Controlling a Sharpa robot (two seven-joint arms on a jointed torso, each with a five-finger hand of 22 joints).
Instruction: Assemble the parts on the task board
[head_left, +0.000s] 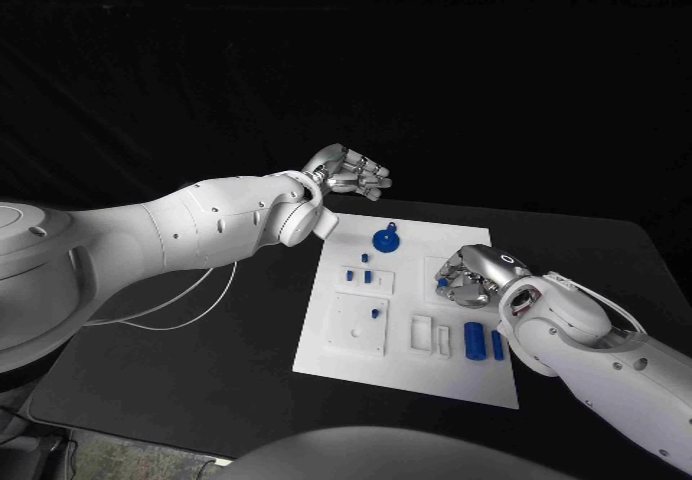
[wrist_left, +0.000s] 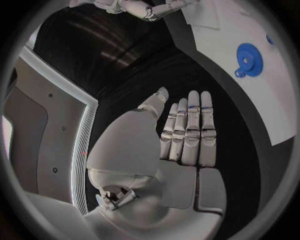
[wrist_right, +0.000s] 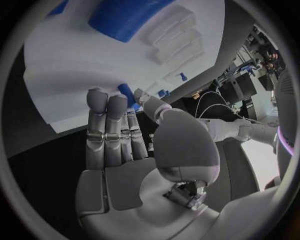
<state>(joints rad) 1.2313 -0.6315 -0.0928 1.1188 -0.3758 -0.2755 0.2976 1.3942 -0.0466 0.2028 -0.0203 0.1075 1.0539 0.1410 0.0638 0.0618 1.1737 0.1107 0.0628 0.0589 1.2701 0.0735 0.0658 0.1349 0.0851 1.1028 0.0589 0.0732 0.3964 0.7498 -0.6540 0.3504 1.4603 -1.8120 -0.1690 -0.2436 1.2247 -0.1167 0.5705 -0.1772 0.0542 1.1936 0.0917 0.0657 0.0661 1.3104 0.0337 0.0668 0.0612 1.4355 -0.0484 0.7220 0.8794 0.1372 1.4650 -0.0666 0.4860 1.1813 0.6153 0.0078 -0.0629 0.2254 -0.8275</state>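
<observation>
On the black table (head_left: 202, 370) we see the white task board (head_left: 411, 365) lying flat in the middle. Our left hand (head_left: 351, 171) floats past the board's far edge, at about eleven o'clock from it, and its fingers (wrist_left: 190, 132) are straight, close side by side and hold nothing. Our right hand (head_left: 476, 276) sits over the board's three o'clock side with its fingers bent down, and a small blue part (wrist_right: 127, 93) shows at its fingertips, but we cannot tell if it is pinched. A blue gear (head_left: 385, 239) lies near the board's twelve o'clock end. Two blue pegs (head_left: 483, 340) lie side by side near the five o'clock corner.
</observation>
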